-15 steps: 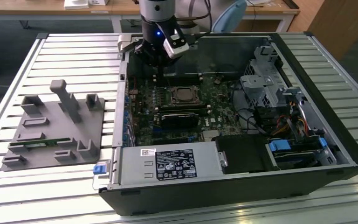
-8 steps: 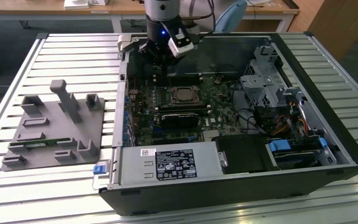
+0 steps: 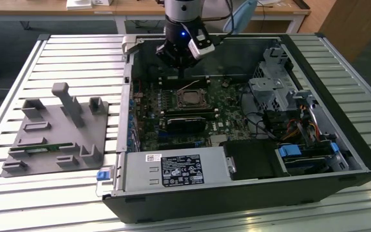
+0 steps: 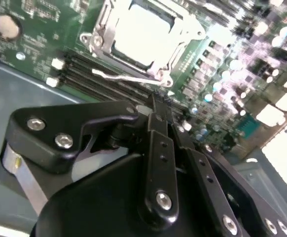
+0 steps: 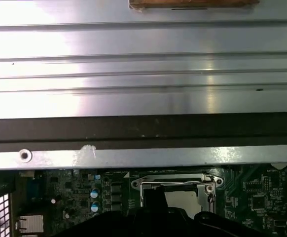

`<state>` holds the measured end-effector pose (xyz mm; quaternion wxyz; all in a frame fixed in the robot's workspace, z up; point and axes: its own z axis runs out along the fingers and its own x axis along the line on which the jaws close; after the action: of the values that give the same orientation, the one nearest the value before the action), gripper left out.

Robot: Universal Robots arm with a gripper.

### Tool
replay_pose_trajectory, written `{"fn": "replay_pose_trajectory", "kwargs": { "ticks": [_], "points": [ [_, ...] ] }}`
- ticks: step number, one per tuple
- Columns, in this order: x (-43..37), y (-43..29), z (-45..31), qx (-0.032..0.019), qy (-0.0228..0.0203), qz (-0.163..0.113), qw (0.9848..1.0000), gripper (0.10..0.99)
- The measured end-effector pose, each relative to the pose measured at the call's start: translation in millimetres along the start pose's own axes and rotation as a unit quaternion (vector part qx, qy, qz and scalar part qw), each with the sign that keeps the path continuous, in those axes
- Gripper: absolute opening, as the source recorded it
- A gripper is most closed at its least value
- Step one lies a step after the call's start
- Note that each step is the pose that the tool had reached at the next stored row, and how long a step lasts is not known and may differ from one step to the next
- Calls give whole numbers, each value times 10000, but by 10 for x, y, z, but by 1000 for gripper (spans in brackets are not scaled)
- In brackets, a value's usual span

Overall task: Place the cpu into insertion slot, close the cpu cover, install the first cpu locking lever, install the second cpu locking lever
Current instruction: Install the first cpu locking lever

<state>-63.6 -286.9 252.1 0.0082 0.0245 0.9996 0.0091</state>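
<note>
The cpu (image 4: 142, 28) lies pale and flat in the insertion slot (image 3: 191, 99) on the green board. The silvery cpu cover (image 4: 183, 38) is down around it, its window showing the chip's top. A thin wire locking lever (image 4: 119, 77) runs along the socket's edge nearest my gripper and looks raised off the board; it also sticks up behind the socket in the exterior view. My gripper (image 4: 155, 100) hangs just over that edge with its black fingers (image 4: 159, 143) pressed together at the tip. Whether they touch the lever I cannot tell. The cover (image 5: 173, 184) and chip (image 5: 183, 198) also appear in the first wrist view.
The open computer case (image 3: 340, 140) lies on a slatted metal table (image 3: 76, 63). A black heat sink block (image 3: 187, 122) sits in front of the socket, drive cages (image 3: 276, 82) stand toward the exterior view's right, and a grey fixture plate (image 3: 53, 137) rests outside on the left.
</note>
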Motion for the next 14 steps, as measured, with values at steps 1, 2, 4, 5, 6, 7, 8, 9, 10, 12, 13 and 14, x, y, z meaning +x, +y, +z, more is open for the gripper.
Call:
{"fn": "replay_pose_trajectory", "kwargs": {
  "ticks": [1, 2, 4, 5, 6, 7, 8, 9, 10, 12, 13, 14],
  "points": [
    [0, -1, -1, -13, 1, 1, 10000, 106],
    [0, -3, 0, -80, 4, 1, 10000, 106],
    [-1, -12, 2, -228, 11, 4, 9997, 106],
    [-2, -12, 6, -231, 10, 5, 9997, 106],
    [-3, -12, 10, -232, 10, 5, 9997, 106],
    [-15, -12, 13, -230, 12, 4, 9997, 106],
    [-34, -11, 18, -230, 12, 5, 9997, 106],
    [-54, -11, 27, -230, 12, 2, 9997, 106],
    [-78, -10, 38, -230, 12, -14, 9997, 106],
    [-105, -9, 60, -230, 14, -87, 9997, 106],
    [-119, -8, 72, -230, 16, -106, 9997, 106],
    [-129, -8, 84, -230, 16, -108, 9997, 106]
  ]
}}
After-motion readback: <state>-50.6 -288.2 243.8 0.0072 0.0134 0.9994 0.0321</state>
